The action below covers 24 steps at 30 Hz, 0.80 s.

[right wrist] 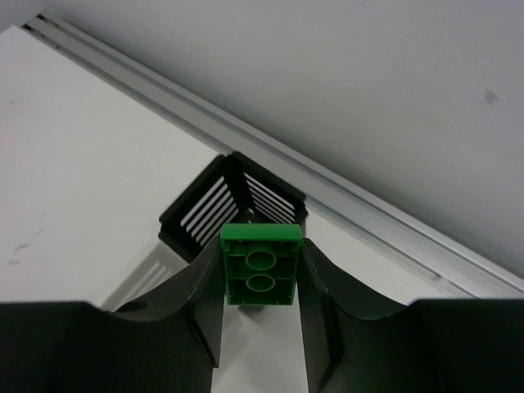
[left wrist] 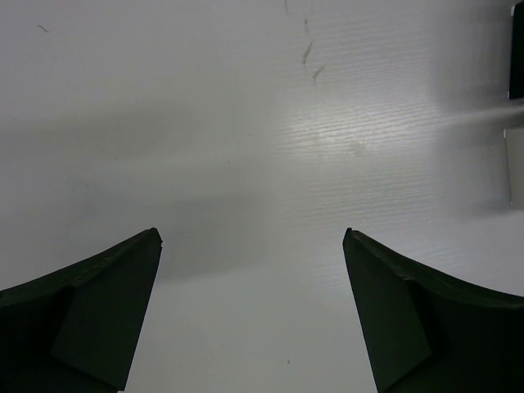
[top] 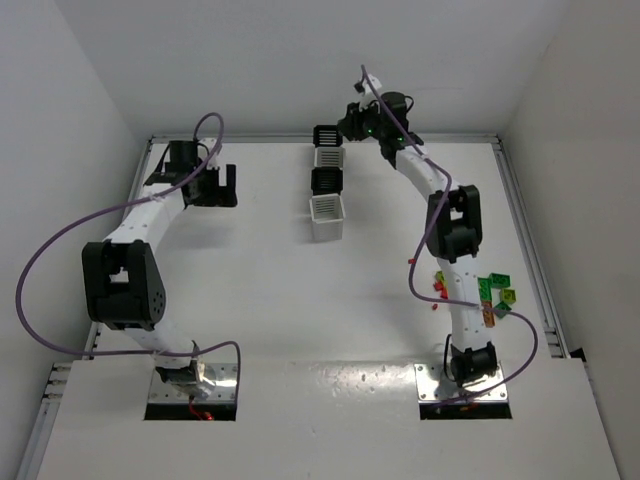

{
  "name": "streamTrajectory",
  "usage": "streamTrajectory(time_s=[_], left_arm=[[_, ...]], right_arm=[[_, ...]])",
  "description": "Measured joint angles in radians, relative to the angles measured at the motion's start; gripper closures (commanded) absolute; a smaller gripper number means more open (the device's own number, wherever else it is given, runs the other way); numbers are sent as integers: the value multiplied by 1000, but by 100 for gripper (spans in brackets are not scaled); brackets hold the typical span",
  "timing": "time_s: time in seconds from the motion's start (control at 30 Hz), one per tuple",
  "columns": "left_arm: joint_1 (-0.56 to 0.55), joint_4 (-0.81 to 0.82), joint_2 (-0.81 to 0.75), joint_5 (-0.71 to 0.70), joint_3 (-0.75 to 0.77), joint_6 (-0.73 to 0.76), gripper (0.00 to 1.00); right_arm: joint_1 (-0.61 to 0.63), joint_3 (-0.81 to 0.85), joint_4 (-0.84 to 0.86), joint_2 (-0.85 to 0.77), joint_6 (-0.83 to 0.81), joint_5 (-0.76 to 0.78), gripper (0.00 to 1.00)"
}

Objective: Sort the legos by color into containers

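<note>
The right gripper [top: 352,120] is at the drop-off step, jaws clamped on a green brick [right wrist: 259,266] just beside the farthest black container [right wrist: 205,211]. I'd say it must reach over the rim, then let go. The left gripper [left wrist: 252,246] hovers wide open over the table [left wrist: 246,123], far left.

Lab-style robot test cell: bare white table [top: 260,290] boxed in by plain white walls [top: 300,60], aluminium rail [right wrist: 360,205] edging.
</note>
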Motion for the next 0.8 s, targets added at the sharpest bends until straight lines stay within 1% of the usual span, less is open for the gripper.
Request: streamTrajectory(time_s=[0.17, 0.4, 0.5, 0.53, 0.6, 0.63, 0.7, 0.73, 0.8], left_arm=[[18, 8, -17, -2, 0, -8, 0], [26, 10, -18, -2, 0, -11, 0], [32, 10, -18, -1, 0, -13, 0], [36, 10, -18, -1, 0, -15, 0], [40, 10, -18, 0, 0, -19, 0], [42, 10, -18, 1, 0, -21, 0], [44, 10, -18, 2, 0, -23, 0], [44, 10, -18, 2, 0, -24, 0], [44, 10, -18, 2, 0, -25, 0]], right_arm=[[45, 108, 90, 143, 52, 21, 100], [83, 111, 148, 168, 57, 69, 100], [93, 118, 165, 174, 49, 94, 91], [94, 121, 169, 176, 46, 101, 85], [95, 127, 171, 181, 41, 113, 72], [94, 129, 169, 182, 39, 119, 62], [94, 139, 169, 187, 38, 127, 54], [94, 142, 169, 188, 37, 131, 46], [94, 143, 169, 188, 32, 140, 42]])
